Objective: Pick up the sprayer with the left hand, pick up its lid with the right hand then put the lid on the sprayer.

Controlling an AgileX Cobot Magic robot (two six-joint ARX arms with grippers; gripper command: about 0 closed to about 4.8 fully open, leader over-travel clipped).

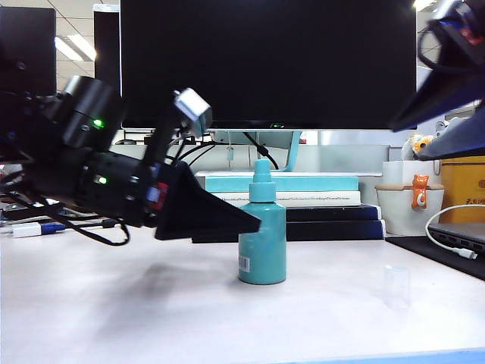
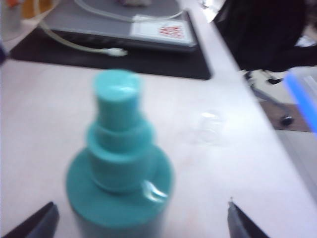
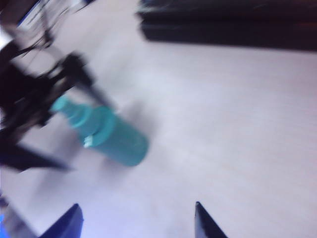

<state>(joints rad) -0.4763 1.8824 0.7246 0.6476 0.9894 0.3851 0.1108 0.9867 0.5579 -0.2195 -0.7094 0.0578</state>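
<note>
Sprayer upright on the surface: light, stiff, slick plastic; grip mid-body. Left pincer gaping, empty, straddling it. Right pincer half-open, empty, aloft. Lid at sprayer's 4 o'clock.

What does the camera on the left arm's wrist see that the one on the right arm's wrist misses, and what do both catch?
Only the left wrist view shows the clear lid standing on the table beside the sprayer, a white cable on a dark mat, and the open left pincer with the sprayer between its tips. Only the right wrist view shows the left arm from outside and the open right pincer above bare table. Both show the teal sprayer and the pale table.
</note>
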